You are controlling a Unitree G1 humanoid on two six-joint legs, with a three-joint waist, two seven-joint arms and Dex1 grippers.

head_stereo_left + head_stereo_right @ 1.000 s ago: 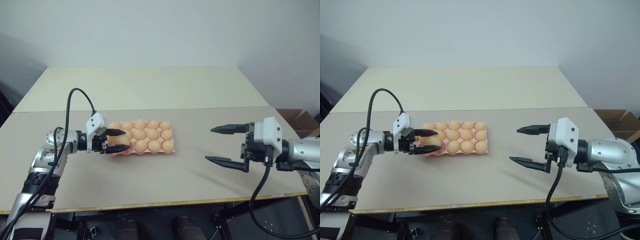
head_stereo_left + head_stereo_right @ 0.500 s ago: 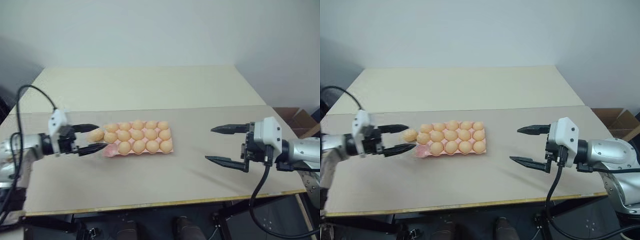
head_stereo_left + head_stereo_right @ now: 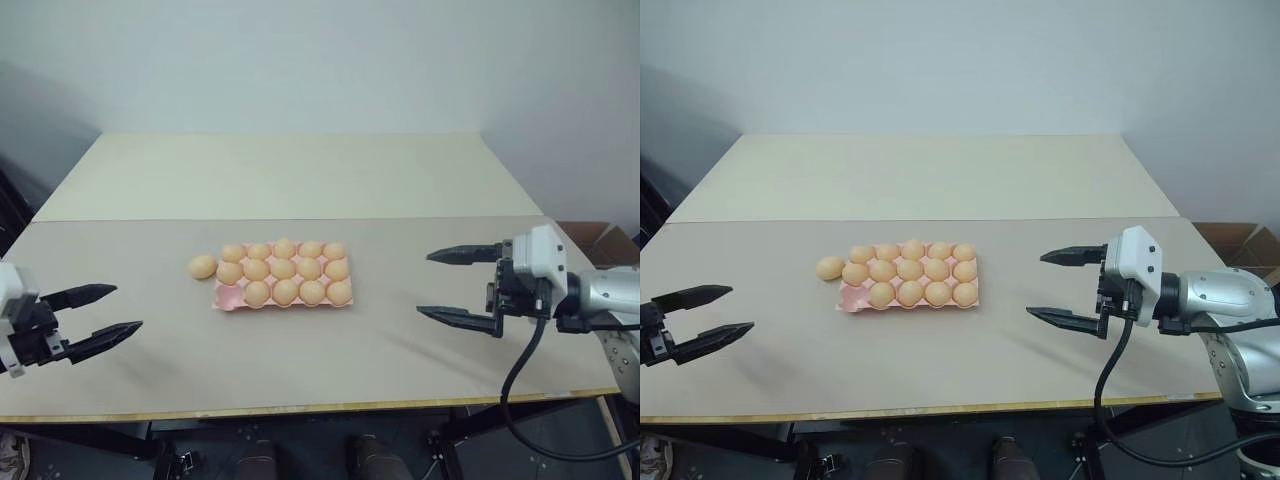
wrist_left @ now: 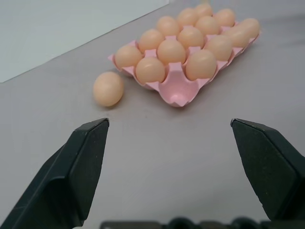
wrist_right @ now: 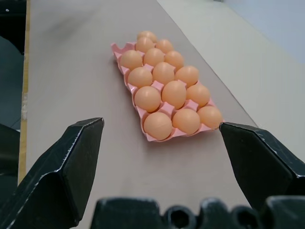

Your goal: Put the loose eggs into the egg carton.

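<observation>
Left of carton: one loose egg (image 3: 202, 267) lies just beside the egg carton (image 3: 229, 297).
Elsewhere: bare tabletop (image 3: 330, 180) all around.

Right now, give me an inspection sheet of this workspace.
Surface: beige table, two-toned, seam across the middle.
Job's things: pink egg carton holds fourteen eggs; its near-left corner cup is bare. One loose egg lies on the table just off the carton's left side.
Clutter: nothing seen.
Grippers: left tool open, holding nothing, well left of the carton; right tool open, holding nothing, to its right.
Cables: black cable hangs from the right wrist.
Surroundings: pale wall; cardboard box at right.
</observation>
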